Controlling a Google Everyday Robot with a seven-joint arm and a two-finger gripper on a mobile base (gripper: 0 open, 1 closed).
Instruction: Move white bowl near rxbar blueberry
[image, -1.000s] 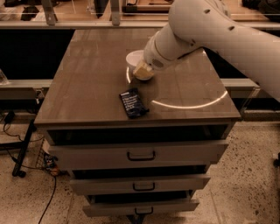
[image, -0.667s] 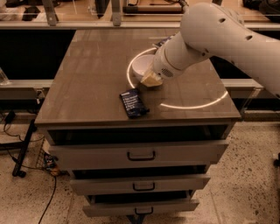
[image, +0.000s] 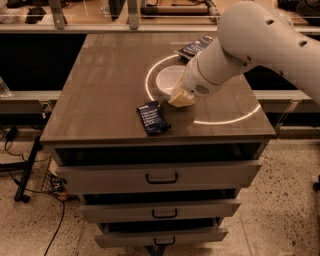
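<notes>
The white bowl (image: 168, 79) sits upright on the wooden cabinet top (image: 105, 90), a little behind the middle. The rxbar blueberry (image: 152, 118), a flat dark navy bar with white text lines, lies near the front edge, a short way in front of and left of the bowl. My gripper (image: 181, 98) hangs from the big white arm (image: 250, 45) and sits at the bowl's near right rim, between the bowl and the bar. Whether it touches the rim cannot be told.
A dark blue snack bag (image: 195, 47) lies at the back of the top, partly hidden by the arm. A bright ring of light (image: 235, 117) shows on the surface. Drawers (image: 161, 176) are below. Shelving stands behind, and cables lie on the floor at left.
The arm has swung back to the right and uncovered the bowl. The bowl now stands a little nearer the front and right than before. The bar has not moved.
</notes>
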